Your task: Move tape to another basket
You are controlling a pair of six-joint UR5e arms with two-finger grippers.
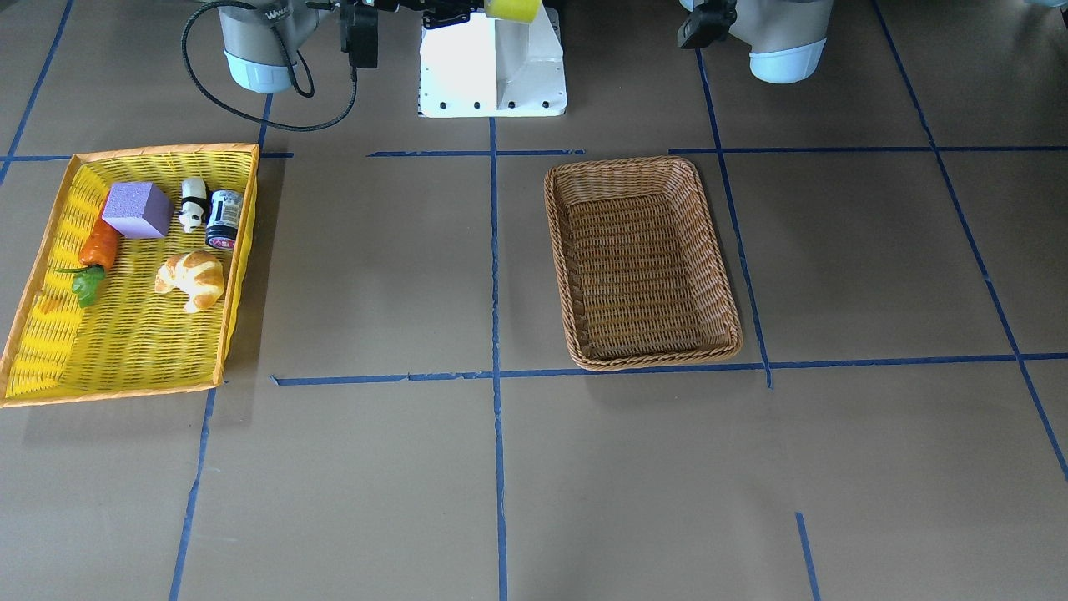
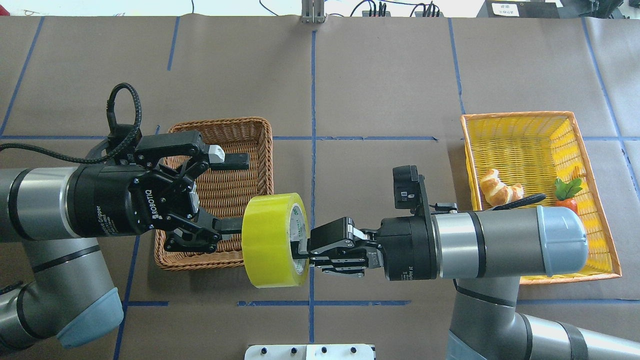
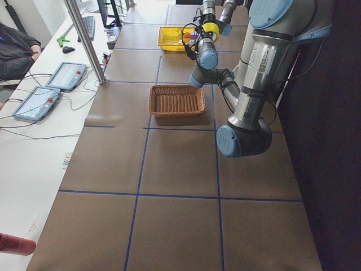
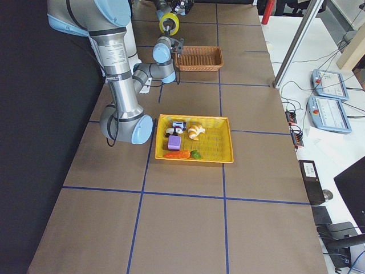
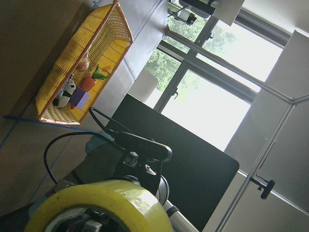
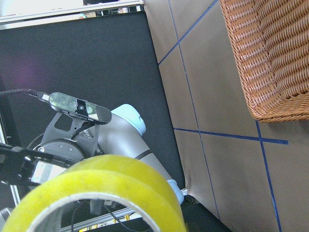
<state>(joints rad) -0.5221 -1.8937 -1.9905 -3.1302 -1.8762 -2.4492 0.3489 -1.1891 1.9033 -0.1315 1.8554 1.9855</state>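
Note:
The tape (image 2: 272, 240), a wide yellow-green roll, hangs in the air on its edge between the two arms. It also shows in the front view (image 1: 513, 8) and close up in both wrist views (image 5: 104, 200) (image 6: 111, 179). My right gripper (image 2: 302, 249) is shut on the roll's wall from the right. My left gripper (image 2: 243, 192) is open wide. Its lower finger reaches the roll's left side and its upper finger stands well above it. The brown wicker basket (image 2: 235, 127) (image 1: 642, 167) lies empty under my left gripper.
A yellow orange-rimmed basket (image 1: 167, 152) (image 2: 520, 116) holds a croissant (image 1: 192, 280), a purple block (image 1: 138, 209), a carrot (image 1: 98, 244), a panda toy (image 1: 193, 203) and a small jar (image 1: 224, 219). The robot's white base (image 1: 492, 63) stands at the table's near edge.

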